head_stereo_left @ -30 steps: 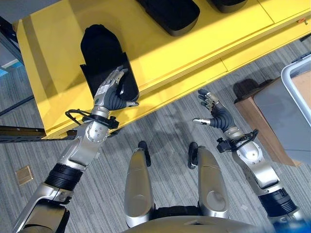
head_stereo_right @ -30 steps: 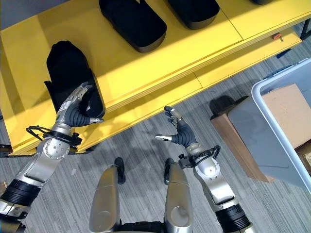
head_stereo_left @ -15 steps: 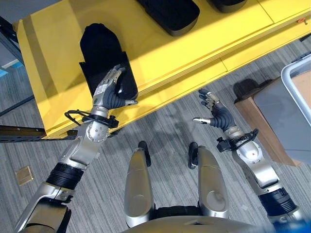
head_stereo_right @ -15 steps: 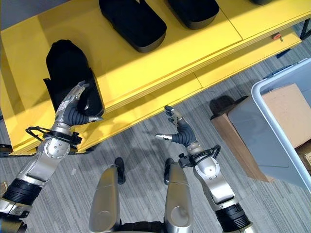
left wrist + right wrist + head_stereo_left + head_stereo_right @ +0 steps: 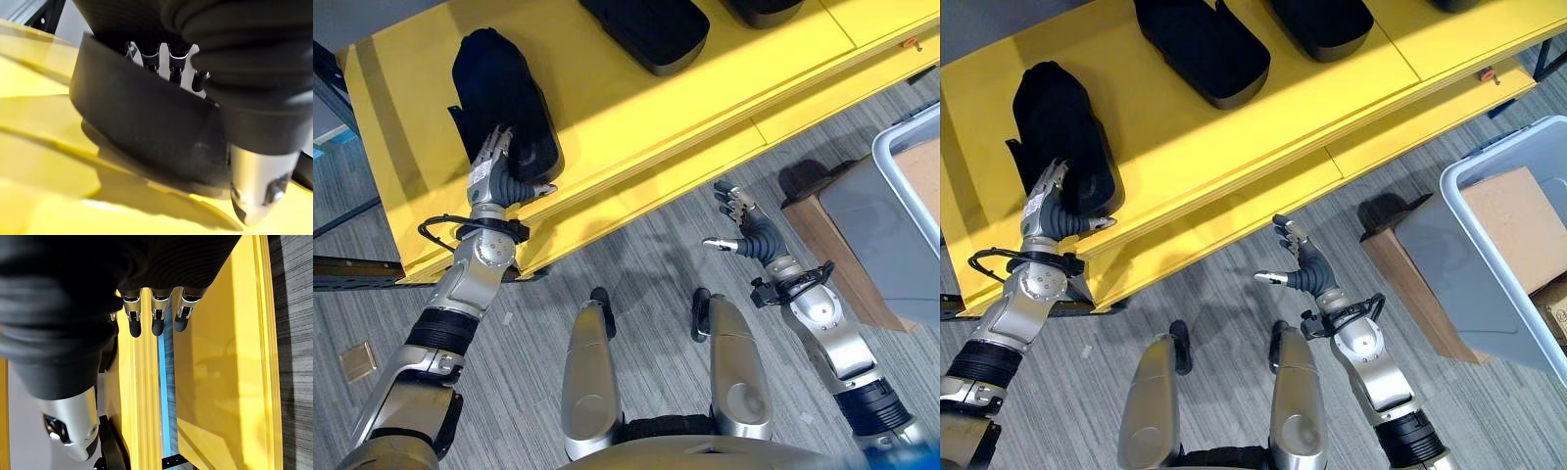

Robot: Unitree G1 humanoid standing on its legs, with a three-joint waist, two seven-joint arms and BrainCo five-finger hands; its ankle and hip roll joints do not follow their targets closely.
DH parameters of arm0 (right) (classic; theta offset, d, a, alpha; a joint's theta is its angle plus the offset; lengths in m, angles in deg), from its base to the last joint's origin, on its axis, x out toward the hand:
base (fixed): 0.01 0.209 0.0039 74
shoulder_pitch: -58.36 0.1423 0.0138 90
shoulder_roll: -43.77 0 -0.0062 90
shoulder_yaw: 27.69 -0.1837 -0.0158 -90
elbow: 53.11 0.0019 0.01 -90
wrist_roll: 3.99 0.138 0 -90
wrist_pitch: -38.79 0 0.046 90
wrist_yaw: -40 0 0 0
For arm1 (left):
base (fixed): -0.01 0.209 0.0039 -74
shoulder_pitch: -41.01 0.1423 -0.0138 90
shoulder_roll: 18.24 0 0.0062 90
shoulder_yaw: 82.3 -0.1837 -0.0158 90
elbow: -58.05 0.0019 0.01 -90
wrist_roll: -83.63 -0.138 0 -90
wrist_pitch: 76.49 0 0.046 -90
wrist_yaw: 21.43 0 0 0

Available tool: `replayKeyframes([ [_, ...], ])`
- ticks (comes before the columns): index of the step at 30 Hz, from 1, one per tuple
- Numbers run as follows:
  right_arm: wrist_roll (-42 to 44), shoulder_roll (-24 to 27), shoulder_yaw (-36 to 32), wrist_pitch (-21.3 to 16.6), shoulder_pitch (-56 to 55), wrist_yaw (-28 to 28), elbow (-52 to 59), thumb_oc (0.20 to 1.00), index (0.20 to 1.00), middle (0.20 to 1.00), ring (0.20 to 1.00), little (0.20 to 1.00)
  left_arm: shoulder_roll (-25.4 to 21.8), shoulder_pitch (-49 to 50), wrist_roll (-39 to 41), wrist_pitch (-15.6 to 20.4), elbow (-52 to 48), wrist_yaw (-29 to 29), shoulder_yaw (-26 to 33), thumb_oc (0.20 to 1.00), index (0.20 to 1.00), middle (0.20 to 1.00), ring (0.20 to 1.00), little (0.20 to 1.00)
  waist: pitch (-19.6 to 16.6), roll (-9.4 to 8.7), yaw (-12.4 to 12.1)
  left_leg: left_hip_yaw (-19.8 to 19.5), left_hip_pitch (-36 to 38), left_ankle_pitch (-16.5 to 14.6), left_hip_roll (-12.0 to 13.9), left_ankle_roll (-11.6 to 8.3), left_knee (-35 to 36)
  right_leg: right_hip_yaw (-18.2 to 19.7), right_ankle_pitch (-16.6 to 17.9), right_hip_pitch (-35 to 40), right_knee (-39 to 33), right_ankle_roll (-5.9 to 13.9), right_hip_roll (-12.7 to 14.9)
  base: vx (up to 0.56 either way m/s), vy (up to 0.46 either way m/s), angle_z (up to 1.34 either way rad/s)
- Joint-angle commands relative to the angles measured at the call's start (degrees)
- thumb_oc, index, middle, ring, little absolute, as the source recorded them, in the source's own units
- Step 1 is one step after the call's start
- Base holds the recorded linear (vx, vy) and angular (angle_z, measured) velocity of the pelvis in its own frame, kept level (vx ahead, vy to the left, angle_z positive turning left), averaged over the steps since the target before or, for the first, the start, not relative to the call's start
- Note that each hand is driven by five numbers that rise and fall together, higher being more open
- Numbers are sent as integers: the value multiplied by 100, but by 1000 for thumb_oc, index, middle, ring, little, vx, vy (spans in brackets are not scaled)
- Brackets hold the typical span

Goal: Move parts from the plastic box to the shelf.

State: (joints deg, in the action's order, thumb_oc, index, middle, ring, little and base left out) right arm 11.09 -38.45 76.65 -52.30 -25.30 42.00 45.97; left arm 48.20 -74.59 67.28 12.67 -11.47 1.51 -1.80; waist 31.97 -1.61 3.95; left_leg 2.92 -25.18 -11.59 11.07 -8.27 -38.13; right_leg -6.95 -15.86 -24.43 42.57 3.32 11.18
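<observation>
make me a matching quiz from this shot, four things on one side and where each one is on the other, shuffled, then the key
Things:
1. left hand
2. right hand
3. plastic box
4. black part

Places:
A. on a cardboard box at the robot's right, a brown box inside it
B. lying on the yellow shelf, at its left end
C. fingers against the near end of the black part
D. over the grey carpet in front of the shelf, open, holding nothing

Pairs: 1-C, 2-D, 3-A, 4-B

Workshop: yellow shelf (image 5: 636,108) over grey carpet (image 5: 646,245).
</observation>
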Motion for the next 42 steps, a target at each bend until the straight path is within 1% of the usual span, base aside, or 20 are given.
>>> replayKeyframes([
  [1, 165, 36, -150, -349, 142, 3, 71, 1000, 1000, 1000, 1000, 1000, -340, -199, 166, 163, -64, 315, 189, 1000, 1000, 1000, 1000, 1000, -218, 6, 42, -97, 825, 1416, 309, -673, 751, 702, 2069, -169, 103, 823, 571, 0, 0, 0],
  [9, 220, 108, -142, -369, 150, -5, 64, 1000, 1000, 1000, 1000, 1000, -309, -492, 321, 193, 253, 393, 168, 1000, 1000, 1000, 1000, 1000, -218, -3, 109, -66, 895, 1422, 280, -673, 770, 737, 2090, -106, 51, 866, 606, 0, 0, 0],
  [15, 239, 170, -82, -376, 171, -1, 73, 1000, 1000, 1000, 1000, 1000, -325, -819, 384, 206, 508, 421, -8, 1000, 1000, 1000, 1000, 1000, -218, -48, 161, -58, 922, 1422, 258, -673, 779, 751, 2101, -66, 15, 885, 625, 0, 0, 0],
  [20, 253, 206, -55, -386, 203, -22, 79, 1000, 1000, 1000, 1000, 1000, -251, -1074, 448, 208, 720, 431, -163, 1000, 1000, 1000, 1000, 1000, -218, -74, 195, -47, 938, 1419, 239, -673, 805, 774, 2103, -59, 7, 894, 634, 0, 0, 0],
  [29, 254, 288, -54, -410, 257, -45, 82, 1000, 1000, 1000, 1000, 1000, -218, -1423, 570, 209, 996, 442, -310, 1000, 1000, 1000, 1000, 1000, -218, -103, 230, -50, 940, 1415, 228, -673, 801, 784, 2106, -68, -17, 898, 640, 0, 0, 0],
  [42, 305, 418, -43, -420, 219, -18, 111, 1000, 1000, 1000, 1000, 1000, -367, -1650, 747, 212, 1384, 462, -391, 1000, 1000, 1000, 1000, 1000, -218, -124, 279, -45, 913, 1411, 201, -673, 739, 827, 2134, -92, 16, 933, 659, 1, 0, 0],
])
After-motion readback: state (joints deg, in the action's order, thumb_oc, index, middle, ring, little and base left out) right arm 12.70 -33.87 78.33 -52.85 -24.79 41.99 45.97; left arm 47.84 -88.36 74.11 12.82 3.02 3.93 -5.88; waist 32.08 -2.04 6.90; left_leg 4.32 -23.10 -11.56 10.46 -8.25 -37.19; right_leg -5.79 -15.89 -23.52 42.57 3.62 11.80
